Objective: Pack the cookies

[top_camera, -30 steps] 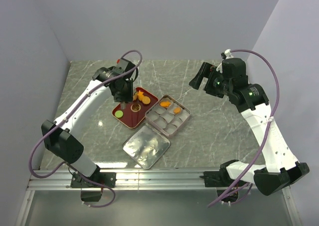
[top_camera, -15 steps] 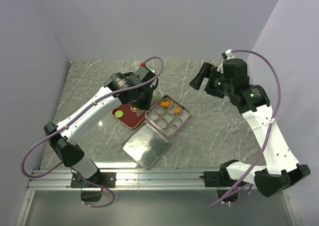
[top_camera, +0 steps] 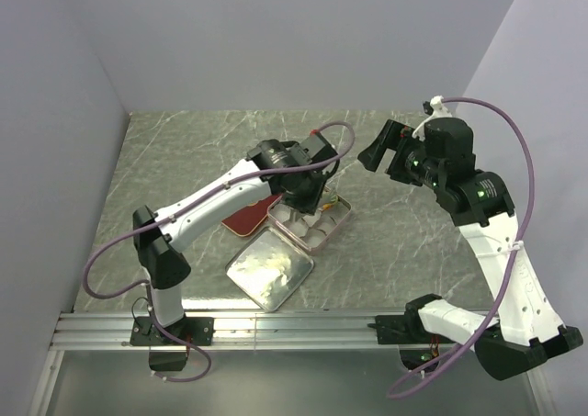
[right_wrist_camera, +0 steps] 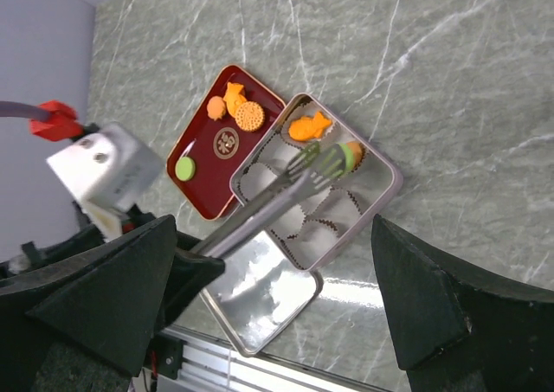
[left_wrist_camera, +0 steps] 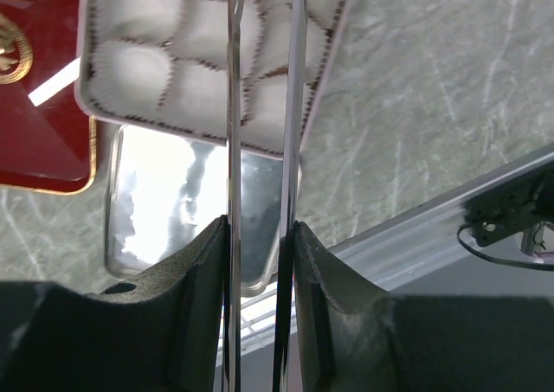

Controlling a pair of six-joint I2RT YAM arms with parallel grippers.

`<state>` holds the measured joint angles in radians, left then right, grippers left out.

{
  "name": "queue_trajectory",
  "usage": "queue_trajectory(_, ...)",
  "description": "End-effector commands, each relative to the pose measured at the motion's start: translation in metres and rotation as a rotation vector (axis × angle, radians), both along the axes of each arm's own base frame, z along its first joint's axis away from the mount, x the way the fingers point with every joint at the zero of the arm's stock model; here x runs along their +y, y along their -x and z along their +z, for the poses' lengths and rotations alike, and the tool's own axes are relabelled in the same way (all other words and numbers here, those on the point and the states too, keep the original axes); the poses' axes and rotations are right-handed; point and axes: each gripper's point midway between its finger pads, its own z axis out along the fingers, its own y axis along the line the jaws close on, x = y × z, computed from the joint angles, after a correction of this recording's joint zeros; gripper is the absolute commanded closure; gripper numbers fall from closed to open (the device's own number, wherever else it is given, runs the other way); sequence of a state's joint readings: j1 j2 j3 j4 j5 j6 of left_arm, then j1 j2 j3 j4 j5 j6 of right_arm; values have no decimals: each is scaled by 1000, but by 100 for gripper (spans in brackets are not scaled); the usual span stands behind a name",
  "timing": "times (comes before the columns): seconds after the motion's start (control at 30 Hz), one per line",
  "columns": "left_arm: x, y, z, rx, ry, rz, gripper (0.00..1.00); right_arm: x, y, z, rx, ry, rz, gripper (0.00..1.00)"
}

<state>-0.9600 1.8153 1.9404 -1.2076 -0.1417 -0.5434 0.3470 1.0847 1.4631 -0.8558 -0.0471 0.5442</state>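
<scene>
Left hand (top_camera: 308, 192) swung right, red tray (right_wrist_camera: 204, 163) to tin (right_wrist_camera: 392, 178), clamped on tongs (right_wrist_camera: 268, 198) pinching green cookie (right_wrist_camera: 334, 157) | right hand (top_camera: 373, 151) spread wide, idle | risk: loose pinch drops cookie outside cup (left_wrist_camera: 138, 63).

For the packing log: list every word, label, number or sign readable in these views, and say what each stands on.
No text can be read in any view.
Stamped mark on the red tray: too small to read.
White strip on the red tray: looks blank.
</scene>
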Motion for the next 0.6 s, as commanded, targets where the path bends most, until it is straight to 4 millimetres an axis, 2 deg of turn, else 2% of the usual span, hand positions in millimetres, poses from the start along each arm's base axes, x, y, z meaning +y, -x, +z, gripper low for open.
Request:
queue_trajectory(0.0, -30, 3, 24, -29, 97, -49, 69, -7, 6, 2, -26, 25, -9, 0)
queue_trajectory(0.23, -45, 10, 17, -10, 112, -63, 69, -7, 9, 3, -30, 27, -6, 0)
queue_trajectory(0.57, -42, 11, -8, 18, 65, -32, 69, -4, 10, -1, -19, 13, 7, 0)
